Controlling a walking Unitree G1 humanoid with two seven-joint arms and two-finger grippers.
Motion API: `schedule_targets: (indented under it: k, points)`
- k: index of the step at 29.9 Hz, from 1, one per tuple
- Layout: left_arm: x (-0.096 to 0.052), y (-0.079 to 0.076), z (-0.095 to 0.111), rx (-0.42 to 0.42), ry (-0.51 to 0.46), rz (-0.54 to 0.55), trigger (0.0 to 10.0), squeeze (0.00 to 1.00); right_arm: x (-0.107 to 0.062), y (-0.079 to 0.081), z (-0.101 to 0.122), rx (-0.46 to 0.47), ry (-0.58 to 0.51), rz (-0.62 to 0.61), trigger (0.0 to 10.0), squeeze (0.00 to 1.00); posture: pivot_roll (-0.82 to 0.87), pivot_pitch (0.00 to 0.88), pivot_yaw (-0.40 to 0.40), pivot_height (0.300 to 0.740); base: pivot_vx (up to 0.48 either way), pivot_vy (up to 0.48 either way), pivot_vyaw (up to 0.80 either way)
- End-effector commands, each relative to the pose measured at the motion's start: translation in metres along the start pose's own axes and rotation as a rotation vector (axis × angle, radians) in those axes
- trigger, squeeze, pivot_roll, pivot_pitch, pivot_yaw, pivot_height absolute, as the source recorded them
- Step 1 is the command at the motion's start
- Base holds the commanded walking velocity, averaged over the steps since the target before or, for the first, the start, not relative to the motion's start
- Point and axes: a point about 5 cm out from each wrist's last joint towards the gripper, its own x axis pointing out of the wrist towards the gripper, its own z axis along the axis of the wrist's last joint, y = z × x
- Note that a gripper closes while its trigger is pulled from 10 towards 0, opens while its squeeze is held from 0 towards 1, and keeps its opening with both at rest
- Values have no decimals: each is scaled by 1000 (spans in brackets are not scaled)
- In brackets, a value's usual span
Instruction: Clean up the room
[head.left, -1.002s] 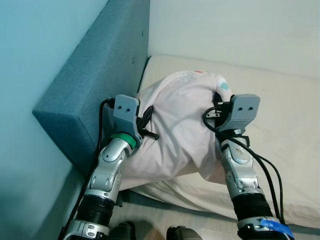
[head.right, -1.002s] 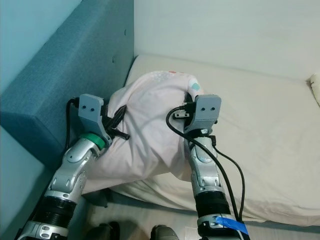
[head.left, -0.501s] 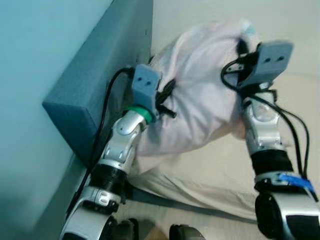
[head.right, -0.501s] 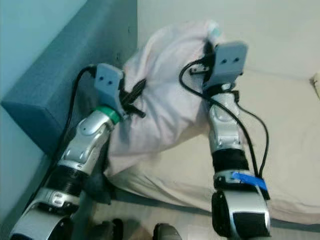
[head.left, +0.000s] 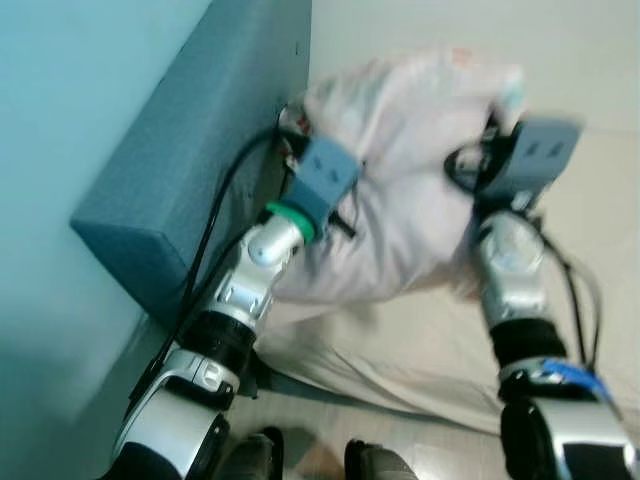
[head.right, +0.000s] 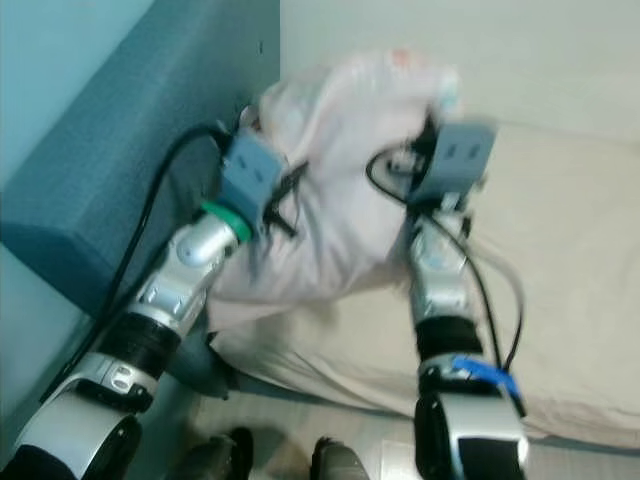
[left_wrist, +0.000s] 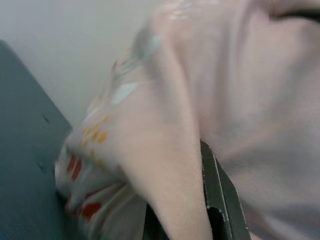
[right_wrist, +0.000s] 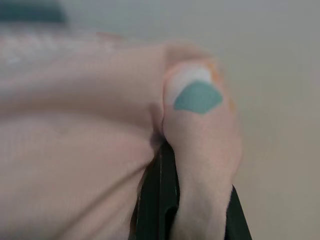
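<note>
Pale pink pillow (head.left: 400, 180) pinched by left pincer (head.left: 300, 150), right pincer (head.left: 492, 128), no legible writing

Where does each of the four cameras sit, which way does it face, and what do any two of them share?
Left eye view: on the head, looking down at the pink pillow held over the cream mattress beside the blue headboard; both silver arms show.
Right eye view: the same scene from slightly further right.
Left wrist view: along the left gripper, its fingers pinching pillow cloth.
Right wrist view: along the right gripper, also clamped on cloth.
Shared: all four views see the pillow.
</note>
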Motion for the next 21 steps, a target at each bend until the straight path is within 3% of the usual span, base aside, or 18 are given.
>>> schedule_targets:
  k: [1,2,3,4,6,8,9,12,14,17,21]
  points:
    - [1,-15,1,75,-18,-55,10000,0,-8,-1,-21,52,119,-28,10000,0,28,188,60,740,0,0,0]
    - [1,-15,1,75,-18,-55,10000,0,-8,-1,-21,52,119,-28,10000,0,28,188,60,740,0,0,0]
    - [-5,-27,-12,78,31,-56,10000,0,-22,-3,-55,15,330,-22,10000,0,29,211,66,740,0,0,0]
    - [-5,-27,-12,78,31,-56,10000,0,-22,-3,-55,15,330,-22,10000,0,29,211,66,740,0,0,0]
    - [-10,-39,-20,70,57,-74,10000,0,-33,-2,-73,-20,439,6,10000,0,25,222,67,740,0,0,0]
    - [-12,-43,-23,61,64,-83,10000,0,-36,-2,-76,-22,450,16,10000,0,25,222,67,740,0,0,0]
    - [-18,-54,-30,29,89,-94,10000,0,-42,1,-84,-44,503,46,10000,0,33,236,54,740,0,0,0]
    - [-19,-57,-33,20,95,-90,10000,0,-43,2,-86,-48,514,58,10000,0,33,238,52,740,0,0,0]
    - [-22,-65,-38,-39,117,-79,10000,0,-45,3,-88,-73,521,79,10000,0,36,249,38,740,0,0,0]
    - [-22,-65,-38,-39,117,-79,10000,0,-45,3,-88,-73,521,79,10000,0,36,249,38,740,0,0,0]
    - [-23,-69,-46,-83,150,-24,10000,0,-38,5,-82,-103,484,101,10000,0,34,274,26,740,0,0,0]
